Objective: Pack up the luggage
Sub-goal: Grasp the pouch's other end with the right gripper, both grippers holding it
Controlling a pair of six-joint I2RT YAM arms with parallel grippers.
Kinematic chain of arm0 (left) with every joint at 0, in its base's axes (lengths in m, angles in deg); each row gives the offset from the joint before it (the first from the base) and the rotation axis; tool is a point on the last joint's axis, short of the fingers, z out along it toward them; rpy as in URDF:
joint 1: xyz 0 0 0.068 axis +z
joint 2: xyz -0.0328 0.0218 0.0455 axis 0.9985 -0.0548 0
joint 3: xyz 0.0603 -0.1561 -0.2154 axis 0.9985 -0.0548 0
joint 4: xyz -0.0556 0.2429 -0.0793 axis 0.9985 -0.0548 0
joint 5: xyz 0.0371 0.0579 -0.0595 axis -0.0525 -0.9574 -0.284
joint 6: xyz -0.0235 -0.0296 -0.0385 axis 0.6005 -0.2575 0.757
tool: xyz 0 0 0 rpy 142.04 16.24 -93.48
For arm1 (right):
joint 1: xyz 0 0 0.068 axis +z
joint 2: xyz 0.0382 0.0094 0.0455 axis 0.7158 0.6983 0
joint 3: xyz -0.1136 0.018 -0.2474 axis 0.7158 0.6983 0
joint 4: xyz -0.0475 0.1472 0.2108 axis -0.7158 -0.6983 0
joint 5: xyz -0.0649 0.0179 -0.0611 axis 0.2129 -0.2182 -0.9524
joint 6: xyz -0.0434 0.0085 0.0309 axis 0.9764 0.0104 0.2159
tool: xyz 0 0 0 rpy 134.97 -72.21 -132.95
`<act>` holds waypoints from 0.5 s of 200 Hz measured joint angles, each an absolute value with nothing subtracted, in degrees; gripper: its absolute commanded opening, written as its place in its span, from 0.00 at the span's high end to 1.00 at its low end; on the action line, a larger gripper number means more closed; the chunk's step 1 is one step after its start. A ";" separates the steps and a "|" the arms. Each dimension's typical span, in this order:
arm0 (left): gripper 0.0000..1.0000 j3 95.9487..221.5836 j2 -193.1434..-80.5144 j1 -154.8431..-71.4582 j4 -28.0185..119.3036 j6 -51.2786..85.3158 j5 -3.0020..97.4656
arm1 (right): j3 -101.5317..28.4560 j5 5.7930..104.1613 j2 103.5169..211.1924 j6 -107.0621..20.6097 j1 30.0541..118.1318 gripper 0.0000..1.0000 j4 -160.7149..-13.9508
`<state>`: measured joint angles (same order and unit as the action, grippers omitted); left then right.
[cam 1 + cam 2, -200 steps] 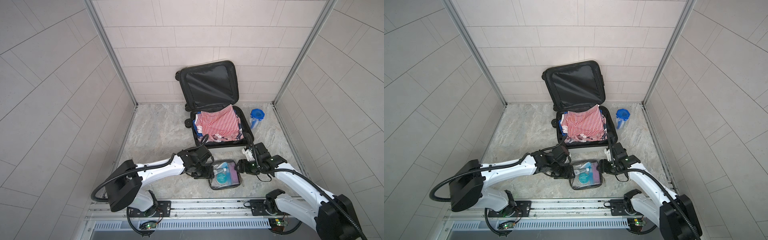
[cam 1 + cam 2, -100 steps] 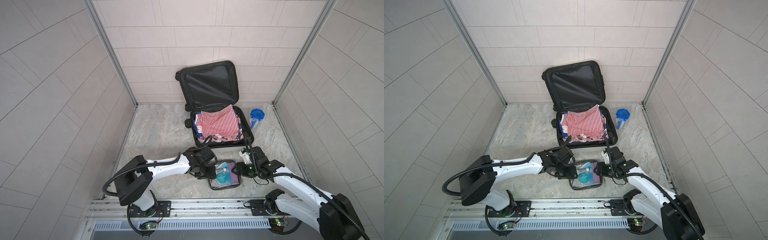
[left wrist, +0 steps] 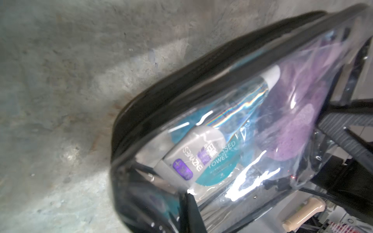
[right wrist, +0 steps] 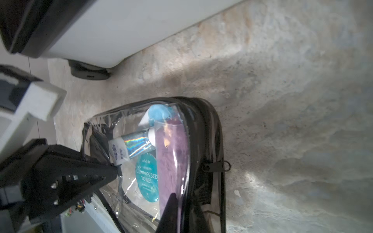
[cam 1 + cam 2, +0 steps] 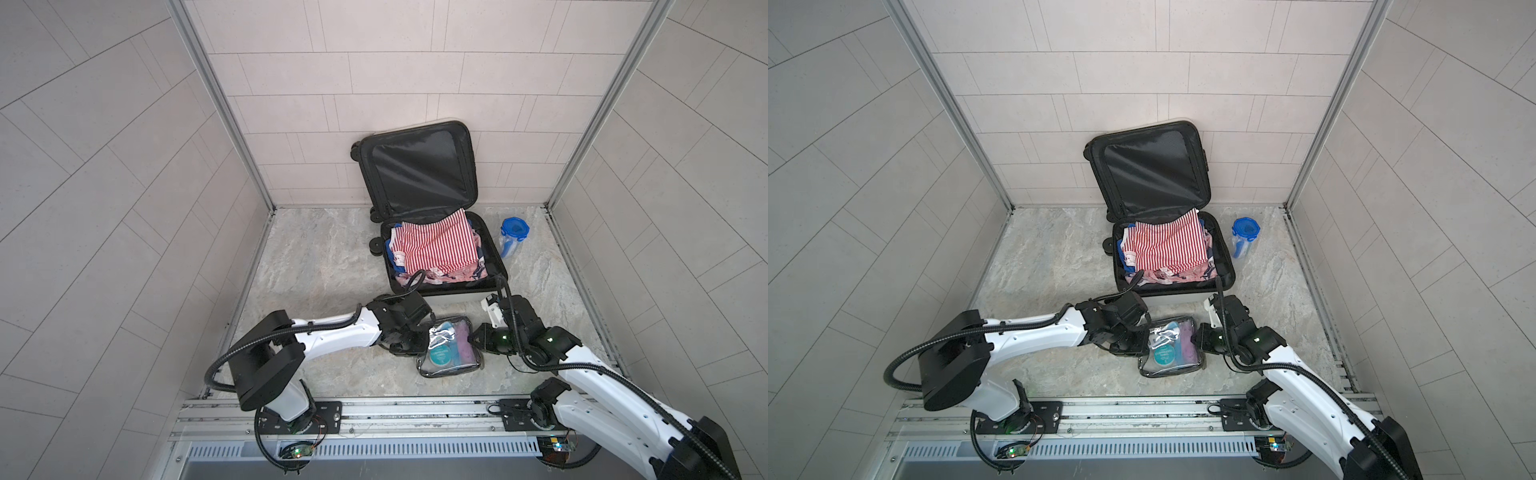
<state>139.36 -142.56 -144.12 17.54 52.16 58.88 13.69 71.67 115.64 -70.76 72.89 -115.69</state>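
Near the lower centre of both top views, the left gripper (image 5: 424, 340) and right gripper (image 5: 473, 337) are hiding their tips against the clear pouch (image 5: 451, 349). The striped garment (image 5: 434, 245) is covering the clothes (image 5: 453, 274) beneath. Print on the teal disc (image 5: 441, 356) is reading "COMPRESSED TOWEL". In the right wrist view the luggage (image 4: 121, 30) is running off-frame.

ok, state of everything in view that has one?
luggage: open, lid propped up against the back wall, base filled with clothes.
striped garment: folded, on top in the luggage base.
clear toiletry pouch: on the floor in front of the luggage, zipper looks closed.
left gripper: shut on one edge of the pouch.
right gripper: shut on the opposite edge.
blue-lidded container: upright, lid on, beside the luggage.
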 measured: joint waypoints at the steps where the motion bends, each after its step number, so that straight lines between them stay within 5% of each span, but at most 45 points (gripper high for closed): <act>1: 1.00 139.43 -142.47 -144.12 17.48 52.11 58.85 | 13.58 71.62 115.55 -70.83 72.91 0.96 -115.76; 100: 1.00 165.61 -136.64 -140.36 -5.25 43.46 47.34 | -10.49 65.44 120.71 -71.35 73.00 1.00 -118.09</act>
